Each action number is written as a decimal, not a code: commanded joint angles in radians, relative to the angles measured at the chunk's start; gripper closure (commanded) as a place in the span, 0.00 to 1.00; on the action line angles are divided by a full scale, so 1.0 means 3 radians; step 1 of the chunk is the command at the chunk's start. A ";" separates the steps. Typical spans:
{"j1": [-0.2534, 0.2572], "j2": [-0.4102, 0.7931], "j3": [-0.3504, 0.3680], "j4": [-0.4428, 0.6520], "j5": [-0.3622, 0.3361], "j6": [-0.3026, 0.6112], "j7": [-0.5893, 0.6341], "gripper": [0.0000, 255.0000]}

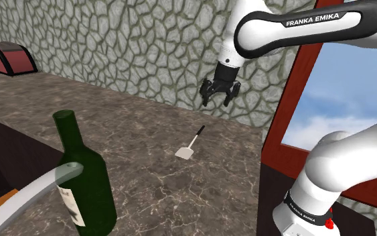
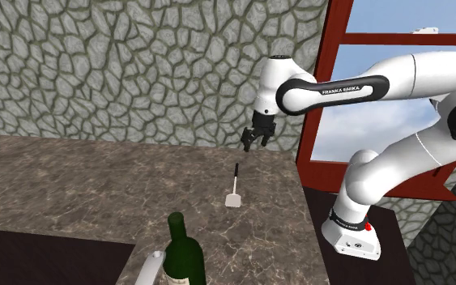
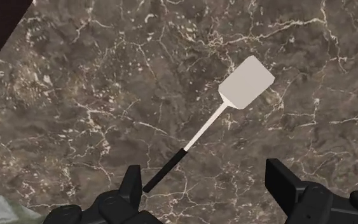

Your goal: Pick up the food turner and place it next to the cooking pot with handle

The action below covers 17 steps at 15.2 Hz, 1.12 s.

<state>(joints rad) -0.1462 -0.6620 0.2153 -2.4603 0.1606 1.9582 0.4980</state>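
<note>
since the food turner (image 1: 188, 147) lies flat on the desk (image 1: 133, 127) w/ nothing on or against it, the claw (image 1: 219, 99) hangs above it, pointing down, fingers spread wide and holding nothing. that fits a top-down grab, judging by the pose: the wrist view has the claw (image 3: 206, 177) over the handle end, w/ the black grip running up from just beside one finger and the blade further out past the gap. the handle crosses the gap at a slant, not square to the fingers (a bit of wrist turn would prob. help before closing), and the claw is well clear of the desk, so a descent is yet to come.

the turner sits on the brown marbled desk, in the shoulder view near the centre, near the far stone wall (image 1: 113, 40) and well apart from the dark green bottle (image 1: 83, 181) at the near left. in the second exterior view the turner (image 2: 234, 193) is just below the claw (image 2: 253, 146), blade toward the near side.

looks: thin, small, light. flat pale grey blade, roughly square w/ rounded corners; slim pale shaft; black grip at the far end. no bend or lift visible, so it lies low on the desk, little height to pinch.

a pale curved bar (image 1: 26, 198) by the bottle may be the pot's handle; can't tell.
</note>
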 commanded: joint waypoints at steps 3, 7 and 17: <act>-0.0247 0.0445 0.0383 -0.0024 -0.0002 0.0390 0.0899 0.00; -0.0516 0.0931 0.0720 0.0038 -0.0112 0.0692 0.1798 0.00; -0.0839 0.1736 0.1048 0.0086 -0.0509 0.1221 0.2984 0.00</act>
<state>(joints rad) -0.3968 -0.1517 0.5268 -2.4296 0.0146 2.3098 1.3847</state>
